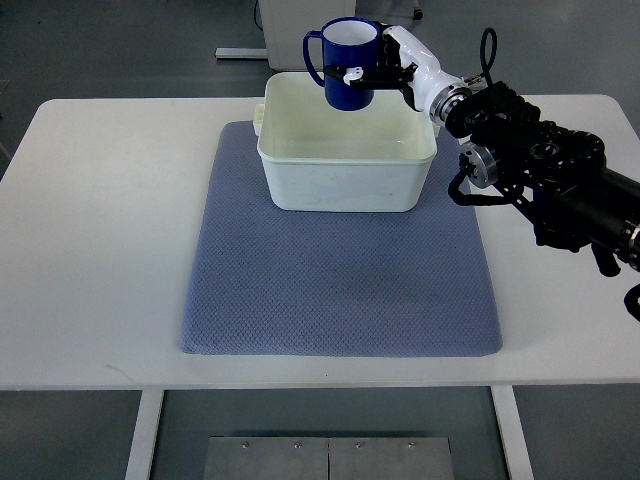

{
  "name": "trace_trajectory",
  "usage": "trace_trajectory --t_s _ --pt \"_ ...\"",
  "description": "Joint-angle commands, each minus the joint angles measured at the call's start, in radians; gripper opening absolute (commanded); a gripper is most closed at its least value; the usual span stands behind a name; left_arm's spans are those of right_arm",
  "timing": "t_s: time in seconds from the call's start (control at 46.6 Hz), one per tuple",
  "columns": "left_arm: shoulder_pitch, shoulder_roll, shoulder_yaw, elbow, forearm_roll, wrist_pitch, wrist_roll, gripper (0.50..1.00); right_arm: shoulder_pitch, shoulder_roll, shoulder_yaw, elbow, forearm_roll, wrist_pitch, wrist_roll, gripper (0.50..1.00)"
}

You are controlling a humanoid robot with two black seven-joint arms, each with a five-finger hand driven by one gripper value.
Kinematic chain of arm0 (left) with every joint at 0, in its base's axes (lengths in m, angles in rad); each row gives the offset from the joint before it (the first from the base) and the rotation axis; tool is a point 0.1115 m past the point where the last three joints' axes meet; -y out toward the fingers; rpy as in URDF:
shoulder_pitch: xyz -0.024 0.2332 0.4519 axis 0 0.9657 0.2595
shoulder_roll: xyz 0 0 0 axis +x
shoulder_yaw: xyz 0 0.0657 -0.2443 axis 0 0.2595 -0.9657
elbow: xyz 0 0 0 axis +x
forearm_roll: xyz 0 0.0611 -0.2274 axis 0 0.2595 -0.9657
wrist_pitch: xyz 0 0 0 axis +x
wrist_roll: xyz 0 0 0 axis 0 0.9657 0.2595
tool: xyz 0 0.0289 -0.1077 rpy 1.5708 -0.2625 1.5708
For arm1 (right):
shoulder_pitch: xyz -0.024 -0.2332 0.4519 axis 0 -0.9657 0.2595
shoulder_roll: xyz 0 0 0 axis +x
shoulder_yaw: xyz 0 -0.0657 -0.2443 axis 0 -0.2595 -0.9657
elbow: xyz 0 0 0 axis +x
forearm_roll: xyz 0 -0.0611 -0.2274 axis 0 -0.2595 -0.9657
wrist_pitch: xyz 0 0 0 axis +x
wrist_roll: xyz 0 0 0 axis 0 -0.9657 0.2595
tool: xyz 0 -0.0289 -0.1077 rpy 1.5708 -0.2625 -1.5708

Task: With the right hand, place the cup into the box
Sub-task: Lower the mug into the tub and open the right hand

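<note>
the right robot hand [385, 70] comes in from the right edge and grips a blue cup [345, 65], fingers wrapped around its side. the cup is upright, handle pointing left, held above the far edge of the white box [345, 180]. the box sits on a blue-grey mat [340, 290] on the white desk [100, 220].

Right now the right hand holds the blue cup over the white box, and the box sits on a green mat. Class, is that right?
Not quite: the mat is blue-grey, not green, as the top view shows. The right hand does hold the blue cup over the white box.
</note>
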Motion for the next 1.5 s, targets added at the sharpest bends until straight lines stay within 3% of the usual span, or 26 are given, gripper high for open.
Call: trace_trajectory --t_s 0.0,0.837,0.945,1.052,1.288,1.353,1.417,1.481 --pt "0.0 0.0 0.0 0.0 0.0 0.0 0.0 1.0 -0.006 0.003 0.001 -0.03 0.0 0.015 -0.003 0.5" --pt "0.001 0.0 0.0 0.0 0.0 0.0 0.0 1.0 -0.04 -0.006 0.003 -0.052 -0.001 0.045 -0.017 0.5" --pt "0.0 0.0 0.0 0.0 0.0 0.0 0.0 1.0 -0.047 -0.006 0.003 -0.052 -0.001 0.045 -0.018 0.665" --pt "0.0 0.0 0.0 0.0 0.0 0.0 0.0 1.0 -0.054 -0.006 0.003 -0.05 -0.001 0.045 -0.027 0.753" --pt "0.0 0.0 0.0 0.0 0.0 0.0 0.0 1.0 -0.055 -0.007 0.008 -0.05 -0.001 0.045 -0.029 0.847" --pt "0.0 0.0 0.0 0.0 0.0 0.0 0.0 1.0 -0.054 -0.007 0.009 -0.05 -0.001 0.045 -0.029 0.887" --pt "0.0 0.0 0.0 0.0 0.0 0.0 0.0 1.0 -0.054 -0.007 0.009 -0.05 -0.001 0.045 -0.029 0.972" --pt "0.0 0.0 0.0 0.0 0.0 0.0 0.0 1.0 -0.054 -0.007 0.012 -0.05 -0.001 0.045 -0.029 0.991"
